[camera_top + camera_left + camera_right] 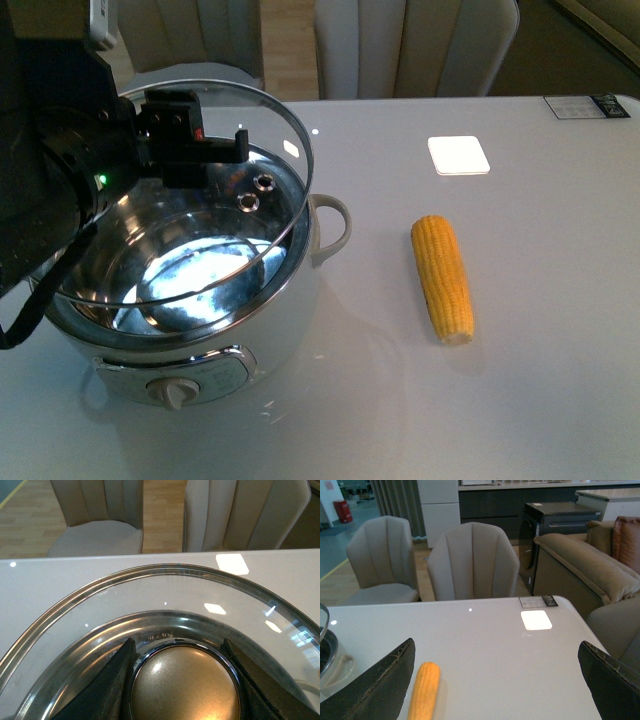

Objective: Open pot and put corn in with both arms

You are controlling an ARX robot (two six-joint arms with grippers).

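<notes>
White bench (540,400): glossy, glare-spotted, pale chairs (410,45) behind.
Pot (290,330): uncovered, steel inside bare.
Lid (270,125): tilted over pot, clamped at knob (182,685) by left gripper (215,150); swing wide, keep level.
Corn (442,278): flat on bench, right of pot.
Right gripper (496,650): spread wide near corn; drop straight, pinch mid-cob.

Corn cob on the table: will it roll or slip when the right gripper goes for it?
Probably rolls if nudged sideways: the corn is round, tapered, lying free on the glossy table. Taper would likely curve its roll. Ridged kernel rows should resist slipping.
</notes>
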